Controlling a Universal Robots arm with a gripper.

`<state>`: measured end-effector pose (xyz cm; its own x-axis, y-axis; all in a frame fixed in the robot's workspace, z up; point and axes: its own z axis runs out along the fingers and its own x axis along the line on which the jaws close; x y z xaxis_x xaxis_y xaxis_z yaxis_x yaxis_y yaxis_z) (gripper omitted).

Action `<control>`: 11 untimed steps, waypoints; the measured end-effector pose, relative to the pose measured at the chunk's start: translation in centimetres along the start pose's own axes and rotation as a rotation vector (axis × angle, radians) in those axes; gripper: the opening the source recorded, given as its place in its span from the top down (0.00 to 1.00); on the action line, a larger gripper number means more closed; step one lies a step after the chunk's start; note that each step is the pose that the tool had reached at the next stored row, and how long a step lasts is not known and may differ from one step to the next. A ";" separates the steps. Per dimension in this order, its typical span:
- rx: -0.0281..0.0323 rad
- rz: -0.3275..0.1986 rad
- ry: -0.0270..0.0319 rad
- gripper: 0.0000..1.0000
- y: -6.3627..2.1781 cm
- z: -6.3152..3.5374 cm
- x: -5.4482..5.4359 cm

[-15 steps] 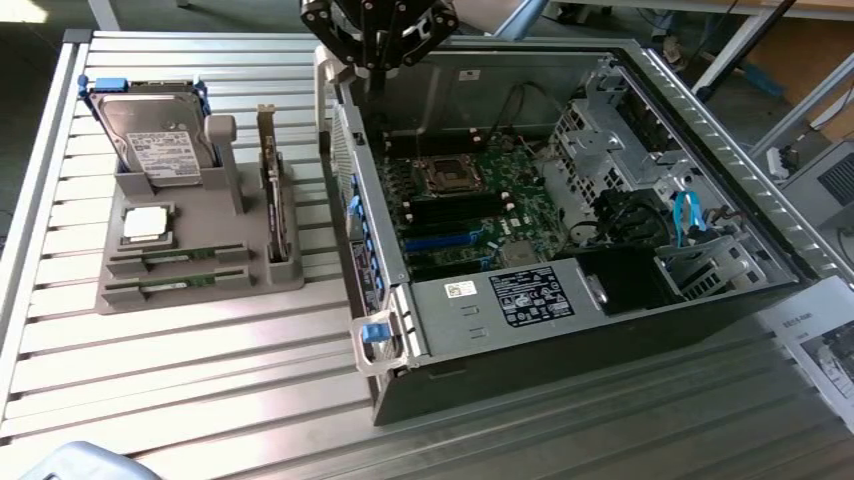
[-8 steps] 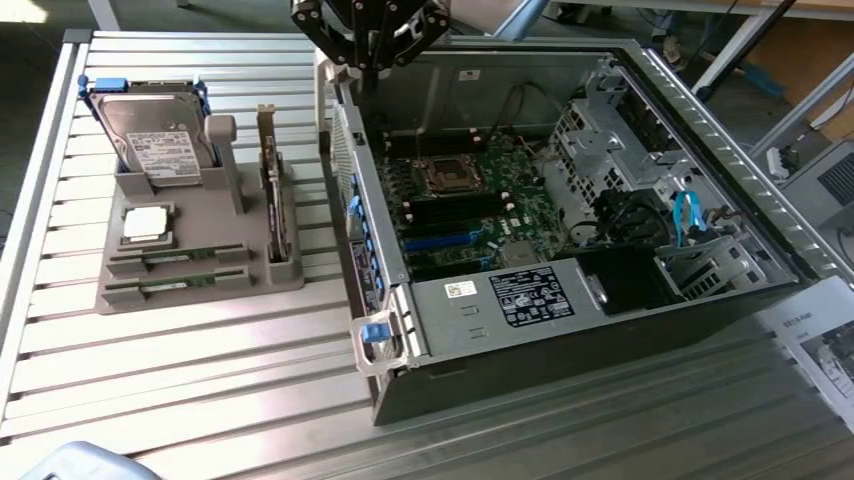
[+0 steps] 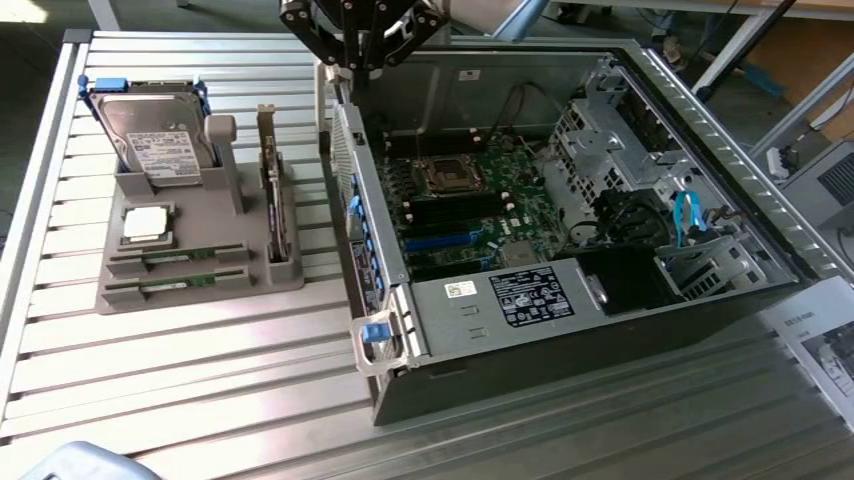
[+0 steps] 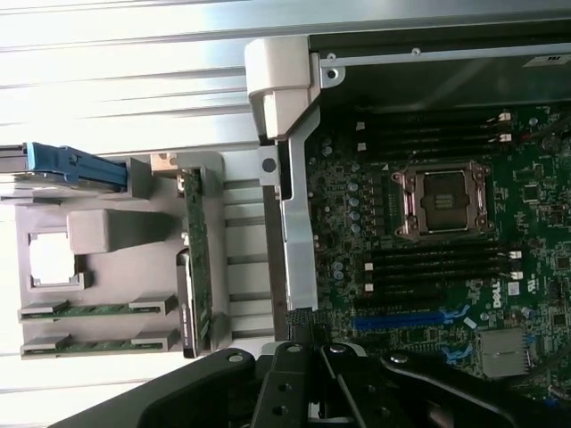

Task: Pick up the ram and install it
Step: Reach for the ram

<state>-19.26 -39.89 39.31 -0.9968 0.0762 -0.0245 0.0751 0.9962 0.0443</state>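
Observation:
Two ram sticks, thin green boards, lie side by side in the slots of a grey holder (image 3: pixel 200 300): one ram (image 3: pixel 178 262) and another (image 3: pixel 174 287) just in front of it. In the wrist view they are the ram (image 4: pixel 94 310) and its twin (image 4: pixel 94 343). My black gripper (image 3: pixel 358 66) hangs high over the far end of the open computer case's side wall, well away from the holder. In the wrist view the gripper (image 4: pixel 310 332) is shut, with nothing between its fingers. The motherboard (image 3: pixel 474 205) with its dark memory slots (image 4: pixel 437 263) lies open inside the case.
The holder also carries a hard drive (image 3: pixel 158 140), a square silver processor chip (image 3: pixel 147 225) and an upright expansion card (image 3: pixel 274 200). The case wall (image 3: pixel 350 170) stands between holder and motherboard. An empty processor socket (image 4: pixel 443 201) sits among the slots. The slatted metal table (image 3: pixel 200 390) runs to the front.

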 end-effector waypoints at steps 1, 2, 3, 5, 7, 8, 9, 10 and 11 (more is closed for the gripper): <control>0.0000 0.000 0.0000 0.90 -0.01 0.00 0.1; 0.0000 0.000 -0.0001 0.90 -0.02 0.00 0.2; -0.0001 0.000 -0.0001 0.90 -0.02 0.00 0.3; 0.0000 0.000 0.0000 0.90 -0.04 0.00 0.5; 0.0000 0.000 0.0000 0.90 -0.05 0.00 0.7; 0.0000 0.000 0.0000 0.90 -0.06 0.00 0.8; 0.0000 0.000 0.0000 0.90 -0.07 -0.01 0.9; 0.0000 0.000 0.0000 0.90 -0.08 0.00 1.0; 0.0001 0.000 0.0000 0.90 -0.09 -0.01 1.2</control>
<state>-20.42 -39.89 39.28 -0.9968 0.0763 -0.0244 0.0752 0.9962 0.0443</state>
